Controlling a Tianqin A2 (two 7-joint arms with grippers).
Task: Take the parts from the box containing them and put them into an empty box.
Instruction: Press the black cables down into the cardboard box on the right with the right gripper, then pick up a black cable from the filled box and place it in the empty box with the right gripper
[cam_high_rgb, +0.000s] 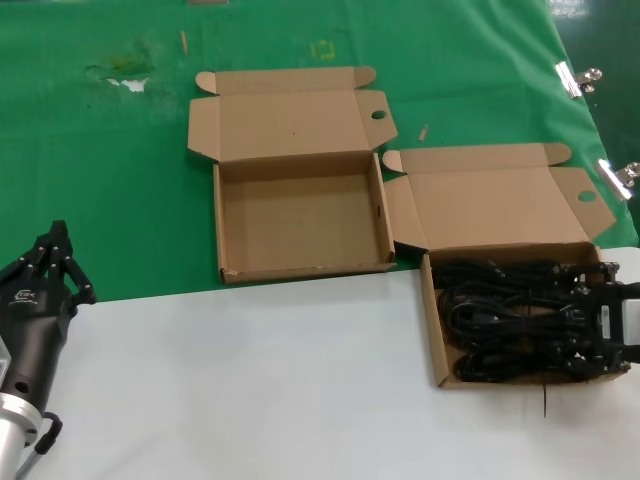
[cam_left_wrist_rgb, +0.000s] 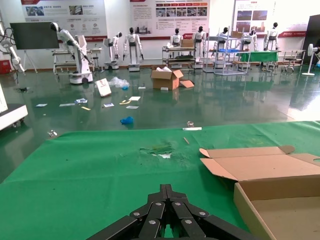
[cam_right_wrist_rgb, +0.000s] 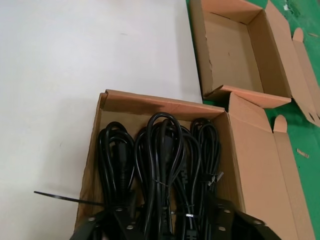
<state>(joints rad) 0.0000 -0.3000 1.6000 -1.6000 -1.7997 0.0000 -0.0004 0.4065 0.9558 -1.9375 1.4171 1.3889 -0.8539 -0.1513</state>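
Several black coiled power cables (cam_high_rgb: 500, 320) (cam_right_wrist_rgb: 162, 150) fill the brown box (cam_high_rgb: 432, 330) (cam_right_wrist_rgb: 150, 102) at the right, whose plain lid lies open behind it. My right gripper (cam_high_rgb: 575, 325) (cam_right_wrist_rgb: 170, 212) is down in that box, open, its fingers (cam_right_wrist_rgb: 116, 220) straddling the middle bundle. The empty box (cam_high_rgb: 300, 215) (cam_right_wrist_rgb: 230, 50) (cam_left_wrist_rgb: 280, 210) stands just to the left and farther back, with a round hole (cam_high_rgb: 378, 114) in its open lid. Parked at the near left of the table, my left gripper (cam_high_rgb: 55, 250) (cam_left_wrist_rgb: 166, 189) is shut and holds nothing.
The boxes sit where green cloth (cam_high_rgb: 120, 200) meets the white tabletop (cam_high_rgb: 250, 380). Two metal clips (cam_high_rgb: 575, 78) (cam_high_rgb: 620, 178) lie along the cloth's right edge. A thin black tie (cam_high_rgb: 545, 395) (cam_right_wrist_rgb: 65, 199) sticks out at the cable box's near side. The cloth is torn at the far left (cam_high_rgb: 125, 75).
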